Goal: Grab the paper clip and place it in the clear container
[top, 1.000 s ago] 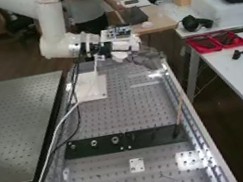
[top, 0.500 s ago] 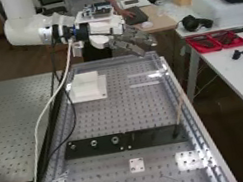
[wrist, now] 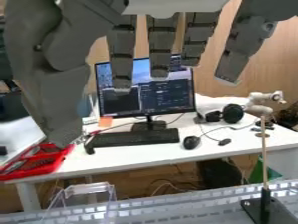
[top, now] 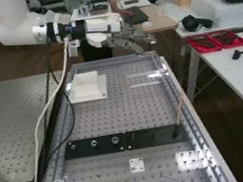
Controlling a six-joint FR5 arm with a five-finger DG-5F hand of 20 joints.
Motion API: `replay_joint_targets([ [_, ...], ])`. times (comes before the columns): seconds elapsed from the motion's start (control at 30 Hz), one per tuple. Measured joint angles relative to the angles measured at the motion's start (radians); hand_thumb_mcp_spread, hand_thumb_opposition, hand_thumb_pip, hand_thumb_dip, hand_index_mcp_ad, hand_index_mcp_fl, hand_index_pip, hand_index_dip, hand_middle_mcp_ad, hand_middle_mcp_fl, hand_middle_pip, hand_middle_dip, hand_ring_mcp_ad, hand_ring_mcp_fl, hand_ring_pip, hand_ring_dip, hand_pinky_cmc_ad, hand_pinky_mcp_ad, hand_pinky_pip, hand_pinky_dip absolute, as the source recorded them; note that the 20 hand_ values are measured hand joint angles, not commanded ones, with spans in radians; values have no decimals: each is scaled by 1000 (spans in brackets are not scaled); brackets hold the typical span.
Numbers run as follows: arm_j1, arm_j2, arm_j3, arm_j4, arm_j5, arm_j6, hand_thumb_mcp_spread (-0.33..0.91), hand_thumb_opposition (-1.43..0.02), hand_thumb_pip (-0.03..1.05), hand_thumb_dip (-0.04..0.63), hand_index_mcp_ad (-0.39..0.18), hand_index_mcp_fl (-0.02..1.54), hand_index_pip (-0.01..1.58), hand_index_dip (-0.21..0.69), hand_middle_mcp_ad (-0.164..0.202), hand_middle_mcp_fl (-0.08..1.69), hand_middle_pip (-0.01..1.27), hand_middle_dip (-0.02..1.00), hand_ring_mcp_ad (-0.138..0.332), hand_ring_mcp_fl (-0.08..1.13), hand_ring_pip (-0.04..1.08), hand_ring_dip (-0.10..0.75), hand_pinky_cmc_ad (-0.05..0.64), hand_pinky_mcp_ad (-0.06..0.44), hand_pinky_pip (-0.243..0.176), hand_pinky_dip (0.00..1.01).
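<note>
Wrist view, relaxed fingers (top: 129, 41), clear container (wrist: 87, 188), lit monitor (wrist: 145, 85) on desk (wrist: 140, 156)

We look down along the bench (top: 124, 113) from above its near end and, closer, across it, sharing its stick (top: 179, 111).

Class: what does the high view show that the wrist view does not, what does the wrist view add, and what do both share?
High view: the white block, the small white plate and the white arm.
Wrist view: the wood-toned wall and a green item.
Both: the hand, the upright thin stick and the red tray.
</note>
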Motion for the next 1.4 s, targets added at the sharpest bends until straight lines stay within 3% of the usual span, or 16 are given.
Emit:
replay_joint_targets([
  [1.4,-24,25,-17,27,-29,7,347,-759,497,255,-145,422,91,253,52,145,113,227,106,19,112,152,394,297,-61,503],
])
